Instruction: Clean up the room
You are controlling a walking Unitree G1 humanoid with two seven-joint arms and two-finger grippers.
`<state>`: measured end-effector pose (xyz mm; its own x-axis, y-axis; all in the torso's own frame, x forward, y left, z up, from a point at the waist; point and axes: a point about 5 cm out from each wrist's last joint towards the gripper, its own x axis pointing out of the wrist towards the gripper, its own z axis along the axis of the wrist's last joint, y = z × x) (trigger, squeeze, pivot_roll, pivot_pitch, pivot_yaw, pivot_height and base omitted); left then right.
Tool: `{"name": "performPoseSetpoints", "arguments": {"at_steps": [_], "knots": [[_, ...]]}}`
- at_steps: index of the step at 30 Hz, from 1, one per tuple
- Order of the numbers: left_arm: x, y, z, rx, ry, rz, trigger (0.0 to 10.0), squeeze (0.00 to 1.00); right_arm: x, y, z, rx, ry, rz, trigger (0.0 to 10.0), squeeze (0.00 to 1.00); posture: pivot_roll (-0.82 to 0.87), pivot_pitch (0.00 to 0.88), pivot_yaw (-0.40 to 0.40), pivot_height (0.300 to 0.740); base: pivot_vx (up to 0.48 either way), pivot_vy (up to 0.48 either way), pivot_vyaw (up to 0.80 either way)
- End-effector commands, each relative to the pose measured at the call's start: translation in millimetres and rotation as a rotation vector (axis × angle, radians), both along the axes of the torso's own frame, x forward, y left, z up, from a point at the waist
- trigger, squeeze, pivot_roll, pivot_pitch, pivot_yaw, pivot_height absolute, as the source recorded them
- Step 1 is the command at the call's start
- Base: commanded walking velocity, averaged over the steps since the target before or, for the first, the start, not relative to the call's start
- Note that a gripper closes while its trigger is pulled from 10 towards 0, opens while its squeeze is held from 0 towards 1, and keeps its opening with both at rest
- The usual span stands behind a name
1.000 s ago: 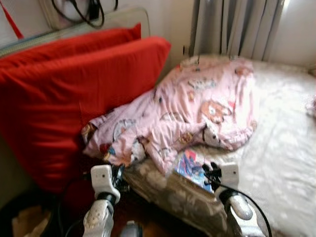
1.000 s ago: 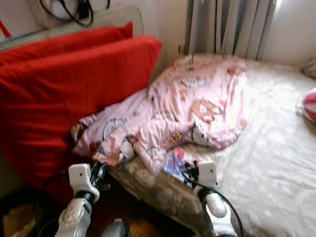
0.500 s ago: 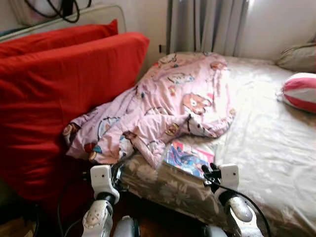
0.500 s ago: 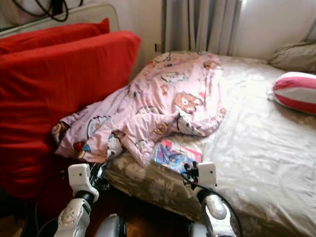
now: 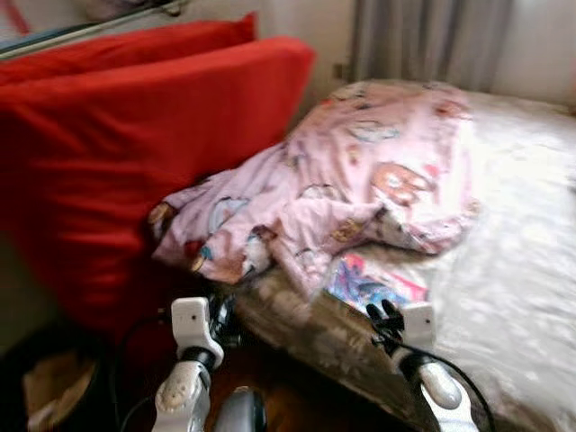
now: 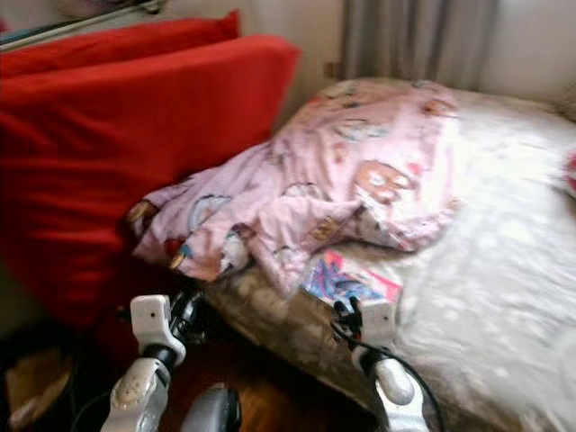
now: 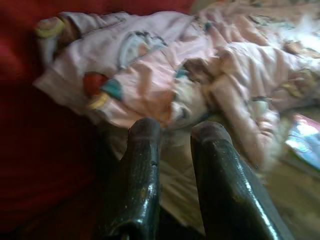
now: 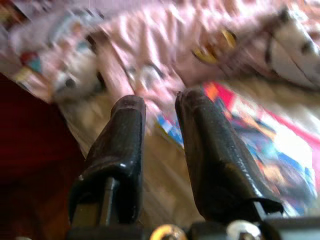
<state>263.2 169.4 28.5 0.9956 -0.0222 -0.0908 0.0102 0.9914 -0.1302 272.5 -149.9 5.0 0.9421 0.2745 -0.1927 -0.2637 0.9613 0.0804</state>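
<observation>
A crumpled pink blanket (image 5: 360, 180) with cartoon prints lies over the near corner of the bed (image 5: 522, 270) and hangs against the red cushions. A colourful picture book (image 5: 373, 283) lies flat on the sheet just below the blanket's edge. My right gripper (image 5: 385, 317) hovers at the bed's edge right in front of the book (image 8: 260, 150), fingers close together and empty. My left gripper (image 5: 220, 315) is low beside the bed corner, below the blanket's hanging end (image 7: 150, 85), slightly open and empty. The views are blurred.
Two large red cushions (image 5: 117, 153) stand upright on the left against the wall. Grey curtains (image 5: 423, 40) hang behind the bed. Dark wooden floor (image 5: 288, 396) lies between me and the bed, with a brownish object (image 5: 54, 396) at the lower left.
The camera has swung back to the left, so the striped pillow on the right has left the picture. Both arms have moved sideways; the things on the bed have not moved.
</observation>
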Motion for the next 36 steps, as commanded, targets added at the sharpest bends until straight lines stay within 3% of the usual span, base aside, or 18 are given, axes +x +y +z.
{"name": "performPoseSetpoints", "arguments": {"at_steps": [1, 11, 20, 24, 29, 36], "knots": [[1.5, -5.3, 2.4, -0.021, -0.009, -0.01, 10.0, 0.0, -4.2, -8.9, -3.4, -0.001, 0.016, -0.023, 10.0, 0.0, -0.04, 0.0, 0.046, 0.621, 0.0, 0.0, 0.0], [1.6, -5.4, 2.9, -0.021, -0.012, -0.013, 10.0, 0.0, -5.3, -6.8, -5.7, 0.0, 0.034, -0.006, 10.0, 0.0, -0.04, 0.0, 0.046, 0.621, 0.0, 0.0, 0.0], [1.9, -5.7, 3.5, -0.022, -0.013, -0.014, 10.0, 0.0, -3.3, -6.8, -4.2, 0.025, 0.027, -0.009, 10.0, 0.0, -0.04, 0.0, 0.048, 0.621, 0.257, 0.0, 0.0], [1.9, -5.5, 3.6, -0.02, -0.014, -0.016, 10.0, 0.0, -3.9, -5.4, -3.7, -0.008, 0.016, 0.02, 10.0, 0.0, -0.04, 0.0, 0.048, 0.621, 0.282, 0.0, 0.0], [2.0, -5.6, 4.1, -0.02, -0.017, -0.018, 10.0, 0.0, -4.5, -5.0, -4.1, -0.003, 0.015, 0.021, 10.0, 0.0, -0.04, 0.0, 0.049, 0.621, 0.31, 0.0, 0.73], [1.7, -5.7, 4.4, -0.02, -0.018, -0.021, 10.0, 0.0, -4.8, -5.4, -5.2, 0.024, 0.024, 0.001, 10.0, 0.0, -0.04, 0.0, 0.051, 0.621, 0.32, 0.0, 0.0]]}}
